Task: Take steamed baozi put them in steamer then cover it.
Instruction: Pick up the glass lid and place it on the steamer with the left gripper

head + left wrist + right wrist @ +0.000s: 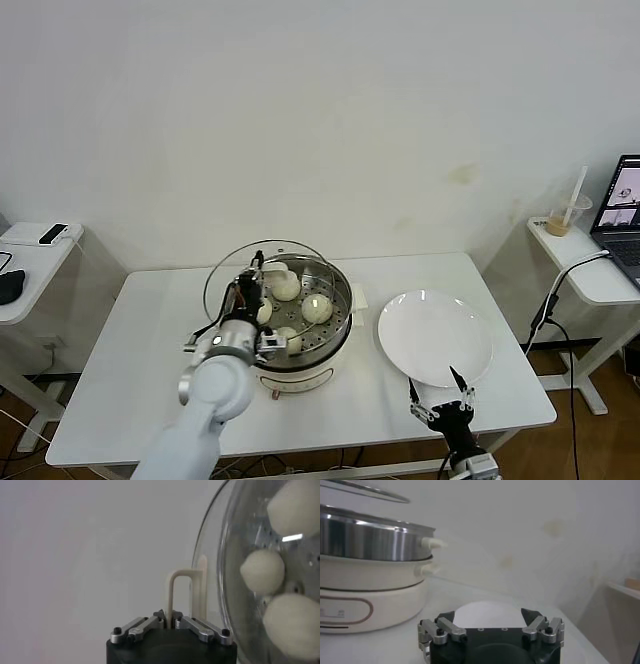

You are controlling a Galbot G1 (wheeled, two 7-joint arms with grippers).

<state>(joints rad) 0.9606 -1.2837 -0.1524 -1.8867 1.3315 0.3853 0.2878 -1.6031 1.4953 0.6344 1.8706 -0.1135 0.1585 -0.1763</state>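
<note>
The steamer (335,322) stands mid-table, a shiny steel pot on a white base. Four steamed baozi (286,287) (317,308) (291,341) show on its perforated tray. My left gripper (250,290) is shut on the cream handle (172,592) of the cover (214,283), a clear glass lid held tilted over the pot's left side. Through the glass (231,545) the left wrist view shows baozi (262,571). My right gripper (441,396) hangs open and empty near the table's front edge, just in front of the white plate (435,335).
The steamer's steel wall (370,540) and lifted cover edge (365,491) show in the right wrist view, to the left of my right gripper (487,614) and the plate (485,606). Side tables stand left (30,262) and right, the right one with a cup (566,218) and laptop (622,215).
</note>
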